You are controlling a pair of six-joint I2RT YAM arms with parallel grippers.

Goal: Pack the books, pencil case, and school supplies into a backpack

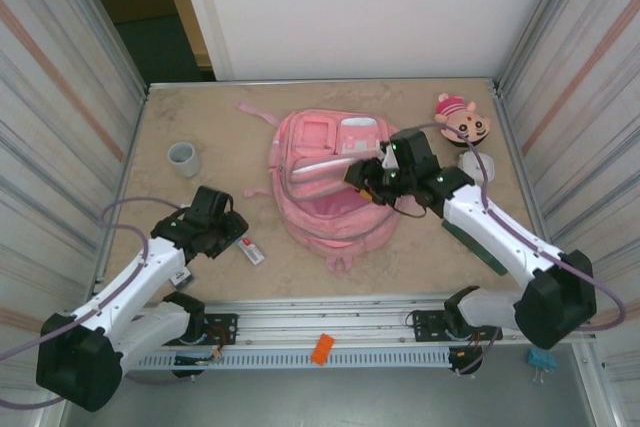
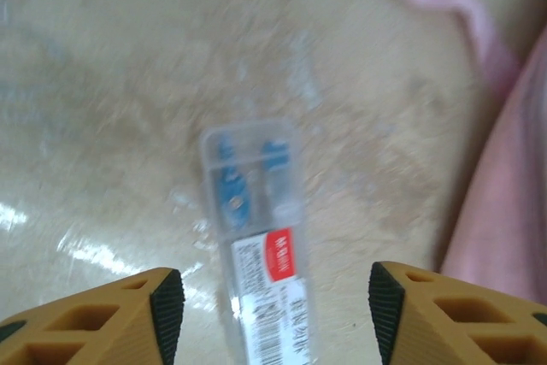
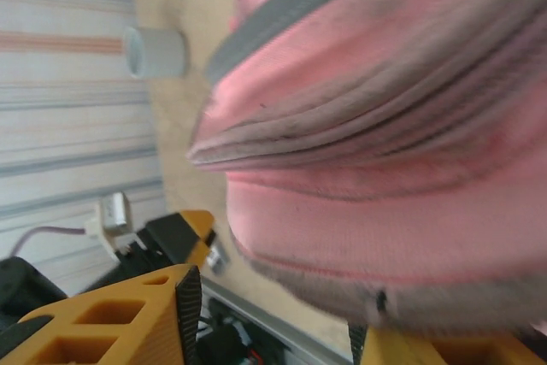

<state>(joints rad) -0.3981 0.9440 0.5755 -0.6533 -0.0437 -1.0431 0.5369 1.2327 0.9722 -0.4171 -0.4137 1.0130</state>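
The pink backpack (image 1: 325,192) lies flat mid-table. My right gripper (image 1: 368,185) hovers over its right half. In the right wrist view the gripper (image 3: 272,331) is open, and the backpack's pink fabric (image 3: 385,168) bulges just above the right fingertip. One of the school supplies, a small clear pack (image 1: 251,252) with a red-marked white label, lies on the table left of the backpack. My left gripper (image 1: 235,240) is right over it. In the left wrist view the pack (image 2: 256,237) lies between the spread fingers of the open gripper (image 2: 269,314), untouched. The books are out of view.
A grey cup (image 1: 184,157) stands at the left rear. A pink-and-tan plush head (image 1: 462,119) and a white box (image 1: 470,164) sit at the right rear. A dark green flat thing (image 1: 470,244) lies under my right forearm; whether it is the pencil case I cannot tell.
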